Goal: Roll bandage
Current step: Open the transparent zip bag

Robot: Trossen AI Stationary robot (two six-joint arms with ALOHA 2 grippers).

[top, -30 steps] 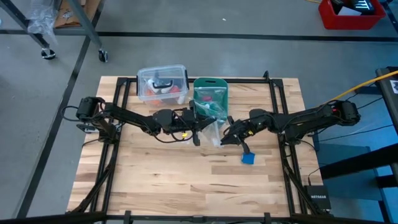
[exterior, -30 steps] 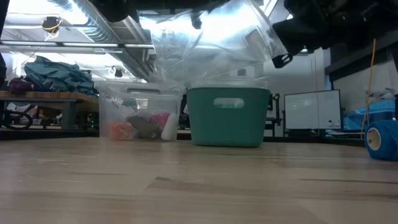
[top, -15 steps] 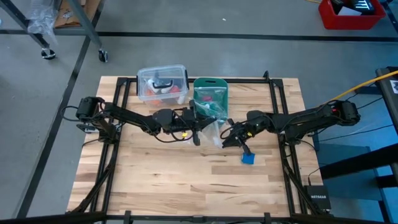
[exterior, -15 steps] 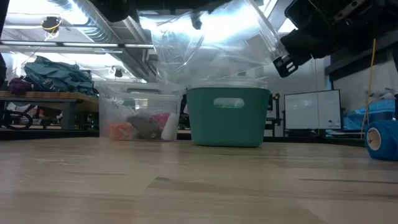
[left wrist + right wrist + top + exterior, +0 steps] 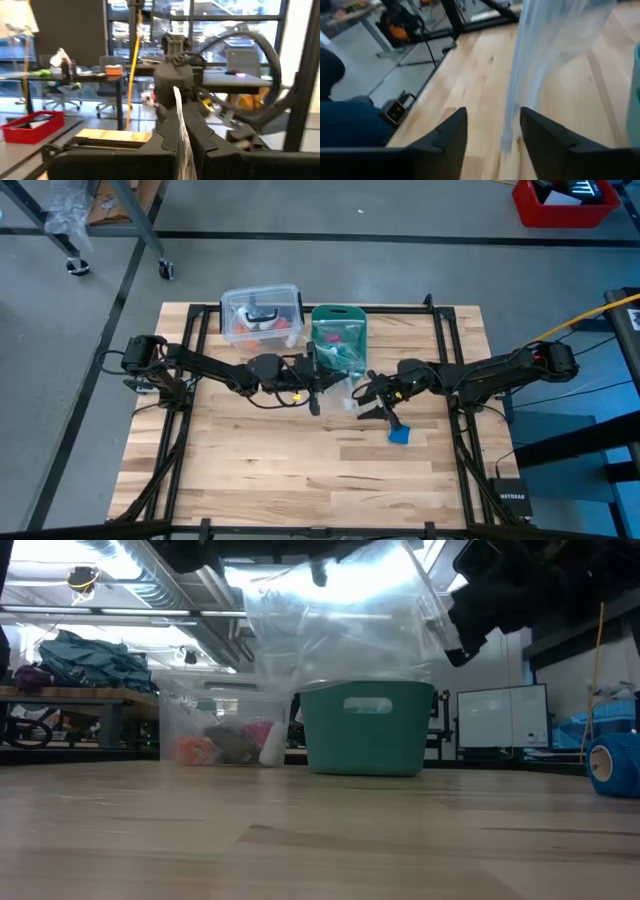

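**Bandage sits rolled on the table while both arms tend a plastic bag**

Bandage [image 5: 399, 435] lies as a small blue roll on the table [image 5: 250, 470], near the right gripper [image 5: 371, 402] but apart from it; the low view shows it standing at the far right edge [image 5: 613, 766]. Nothing holds it.

The left gripper [image 5: 318, 388] is closed, pinching an edge of the clear bag [image 5: 340, 625], which shows as a thin sheet between its fingers in the left wrist view [image 5: 181, 131]. The bag hangs in front of the green basket [image 5: 338, 325], beside a clear bin [image 5: 262, 315]. The right gripper's fingers [image 5: 444, 137] stand about half open with an edge of the bag still between them; the rest hangs just ahead of them.

The roll looks finished, so the step in hand is probably bagging it. To do that well, the left grip should hold the bag steady with its mouth open, and the right gripper should descend squarely over the roll, close across its width without squashing it loose, then carry it to the bag's opening.
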